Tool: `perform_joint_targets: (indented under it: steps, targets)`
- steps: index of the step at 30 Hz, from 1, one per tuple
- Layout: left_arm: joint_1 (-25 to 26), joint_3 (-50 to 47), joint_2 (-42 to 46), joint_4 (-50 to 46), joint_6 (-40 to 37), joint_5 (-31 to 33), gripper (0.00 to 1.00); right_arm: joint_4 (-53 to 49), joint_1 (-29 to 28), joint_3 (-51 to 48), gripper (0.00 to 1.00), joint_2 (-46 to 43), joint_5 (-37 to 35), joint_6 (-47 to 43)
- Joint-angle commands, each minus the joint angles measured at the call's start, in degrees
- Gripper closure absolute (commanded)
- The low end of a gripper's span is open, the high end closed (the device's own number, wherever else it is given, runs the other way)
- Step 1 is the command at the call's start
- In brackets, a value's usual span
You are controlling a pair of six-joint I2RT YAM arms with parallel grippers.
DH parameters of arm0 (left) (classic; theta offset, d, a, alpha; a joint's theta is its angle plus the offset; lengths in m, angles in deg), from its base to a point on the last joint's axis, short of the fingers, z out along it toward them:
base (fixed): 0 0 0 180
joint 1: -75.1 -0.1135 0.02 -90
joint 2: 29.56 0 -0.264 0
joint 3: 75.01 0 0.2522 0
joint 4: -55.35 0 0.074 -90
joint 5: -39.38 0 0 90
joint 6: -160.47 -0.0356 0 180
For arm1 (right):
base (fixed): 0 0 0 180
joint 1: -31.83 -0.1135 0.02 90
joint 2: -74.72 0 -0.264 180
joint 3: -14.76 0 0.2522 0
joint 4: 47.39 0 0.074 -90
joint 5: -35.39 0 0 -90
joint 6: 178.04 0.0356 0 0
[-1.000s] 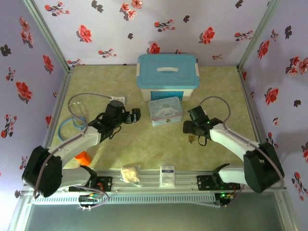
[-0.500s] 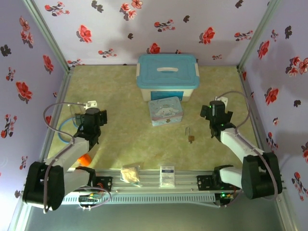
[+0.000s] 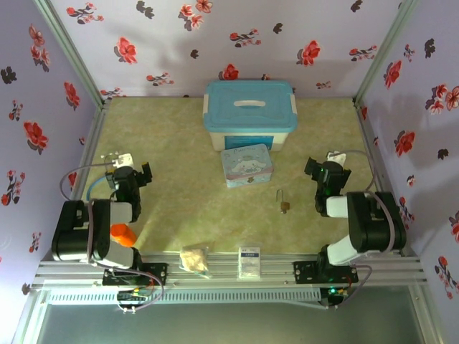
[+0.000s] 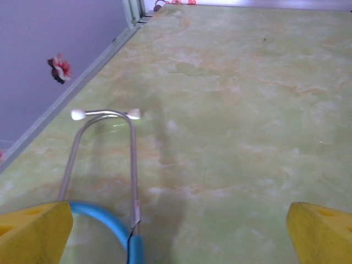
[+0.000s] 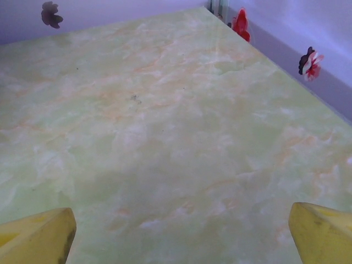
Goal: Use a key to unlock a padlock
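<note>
On the pale green marbled table (image 3: 179, 215) we count one padlock (image 3: 284, 203), lying free right of centre, near one cartoon tin (image 3: 247, 165) and apart from both arms. We also count one blue-lidded box (image 3: 249, 115) behind the tin, one stethoscope (image 4: 132, 165) by the left edge, and two tools. Our left tool (image 4: 177, 220) and right tool (image 5: 179, 220) both stand wide, yellow pads (image 4: 33, 231) far apart, holding nothing. Lilac walls (image 3: 43, 86) with red and dark flowers enclose three sides.
</note>
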Motion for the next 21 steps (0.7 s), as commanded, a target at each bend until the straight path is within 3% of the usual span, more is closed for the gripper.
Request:
perform_joint_targets:
  steps: [1, 4, 21]
  targets:
    - [-0.5, 0.7, -2.2, 8.1, -0.5, -3.1, 0.0, 2.2, 0.4, 1.9, 0.01, 0.5, 3.5, -1.4]
    - [-0.4, 4.2, -2.5, 1.8, -0.8, -3.1, 0.0, 4.0, 0.4, 1.9, 0.01, 1.5, 3.6, -2.0]
    - [0.1, 4.2, -2.9, 2.5, -1.4, -2.6, 0.0, 1.2, 0.2, 2.9, 0.01, 1.0, 7.0, -3.3]
